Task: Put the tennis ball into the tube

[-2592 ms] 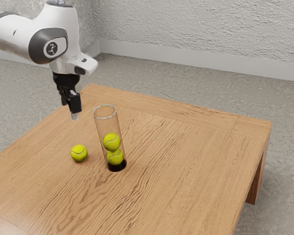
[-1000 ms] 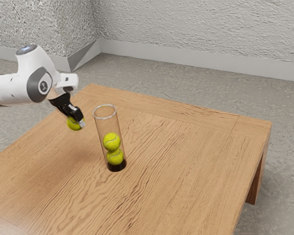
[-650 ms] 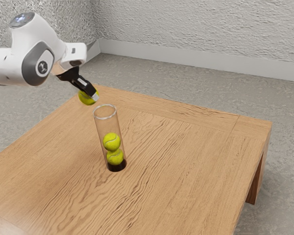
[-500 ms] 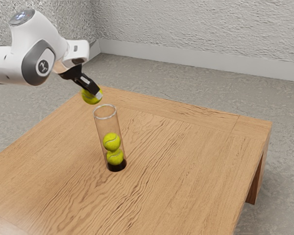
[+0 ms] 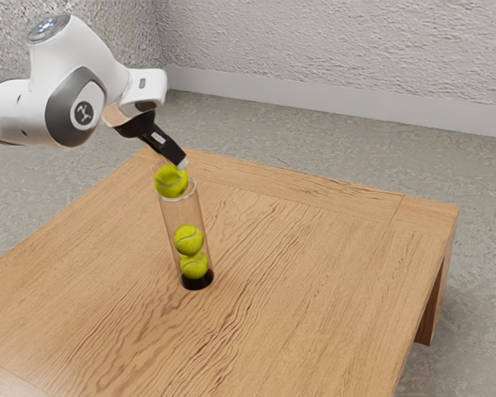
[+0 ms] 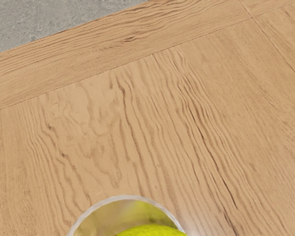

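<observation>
At the tube's mouth in the exterior view, my gripper (image 5: pixel 170 164) is open, its fingertips near the top of a tennis ball (image 5: pixel 171 181). The ball sits lower than the fingertips and overlaps the far-left part of the rim; how deep it is in the mouth I cannot tell. The clear tube (image 5: pixel 172 217) stands upright with a black base and two balls stacked inside, the upper ball (image 5: pixel 188 240) resting on the lower ball (image 5: pixel 194 265). In the wrist view, the tube's rim (image 6: pixel 125 198) curves around the yellow-green ball (image 6: pixel 152 231).
The wooden table (image 5: pixel 314 273) extends around the tube, its far edge and corner leg at the exterior view's right. Grey floor (image 5: pixel 331 157) and a pale textured wall (image 5: pixel 339 58) lie beyond.
My hand has carried the ball from beside the tube up and over to its mouth. Since half a second ago, the ball has dropped relative to the fingertips, and the gripper has opened.
</observation>
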Robot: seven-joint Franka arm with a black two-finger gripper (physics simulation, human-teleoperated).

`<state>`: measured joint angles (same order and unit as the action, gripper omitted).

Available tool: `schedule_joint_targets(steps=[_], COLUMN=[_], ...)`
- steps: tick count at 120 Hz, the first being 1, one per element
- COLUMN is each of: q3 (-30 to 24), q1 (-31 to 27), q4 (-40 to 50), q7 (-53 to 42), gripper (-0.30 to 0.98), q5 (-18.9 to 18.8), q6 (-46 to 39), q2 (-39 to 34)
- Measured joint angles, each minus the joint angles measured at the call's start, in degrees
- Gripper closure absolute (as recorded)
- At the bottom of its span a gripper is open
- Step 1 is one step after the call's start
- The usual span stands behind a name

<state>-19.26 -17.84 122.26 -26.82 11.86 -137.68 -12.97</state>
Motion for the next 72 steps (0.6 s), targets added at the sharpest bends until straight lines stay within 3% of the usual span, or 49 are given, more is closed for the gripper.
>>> schedule_joint_targets(steps=[16, 31, 54, 72], q3=[0.07, 0.28, -0.74, -1.18], q1=[0.04, -0.15, -0.23, 0.03], q4=[-1.18, -7.36, -19.1, -21.11], q7=[-1.3, -2.14, -3.1, -3.7], gripper=[0.08, 0.05, 0.02, 0.01], q5=[0.22, -0.38, -7.77, -11.93], q6=[0.45, 7.01, 21.76, 28.85], q2=[-0.05, 0.49, 7.33, 9.79])
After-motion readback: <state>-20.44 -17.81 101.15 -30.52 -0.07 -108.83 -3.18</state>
